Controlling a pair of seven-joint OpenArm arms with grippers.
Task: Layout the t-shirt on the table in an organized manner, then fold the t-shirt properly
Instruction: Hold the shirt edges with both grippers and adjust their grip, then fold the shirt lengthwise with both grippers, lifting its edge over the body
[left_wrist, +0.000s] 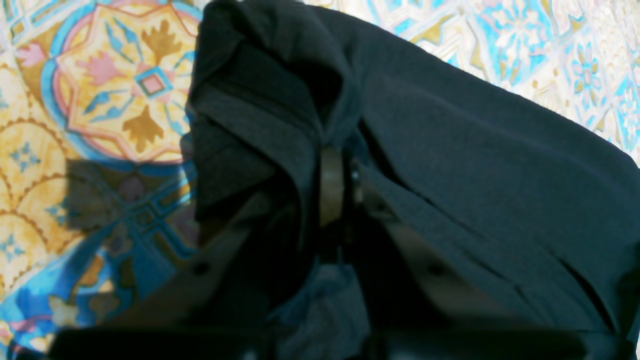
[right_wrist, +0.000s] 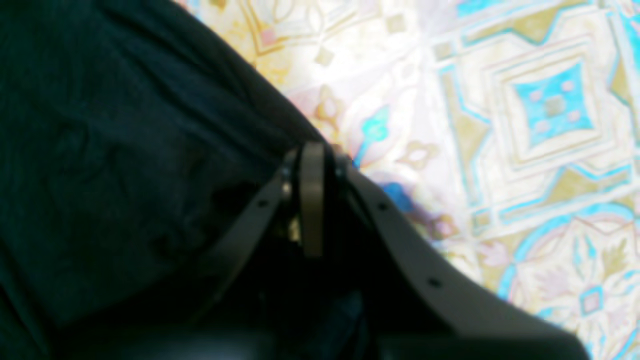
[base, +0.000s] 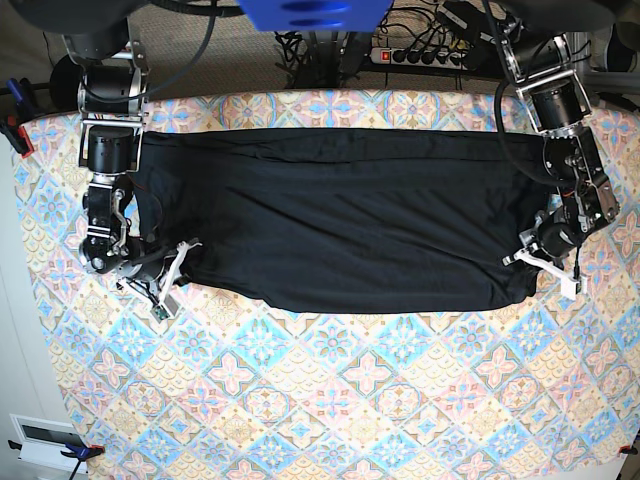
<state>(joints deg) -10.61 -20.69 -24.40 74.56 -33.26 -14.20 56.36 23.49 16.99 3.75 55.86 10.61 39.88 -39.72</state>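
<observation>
1. Left gripper (left_wrist: 332, 165): jaws together, clamped on a bunched fold of the t-shirt (base: 340, 225) at its right end in the base view.
2. Right gripper (right_wrist: 312, 165): jaws together, pinching the t-shirt's edge at base-view left.
3. Table (base: 330, 400): patterned cloth bare across the lower half of the frame; shirt's top edge runs near the far table edge.
4. T-shirt: black, spread wide across upper centre, mostly flat, bottom edge uneven.

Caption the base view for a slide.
Both grippers, left and right, pinch opposite ends of the black t-shirt stretched across the table.
</observation>
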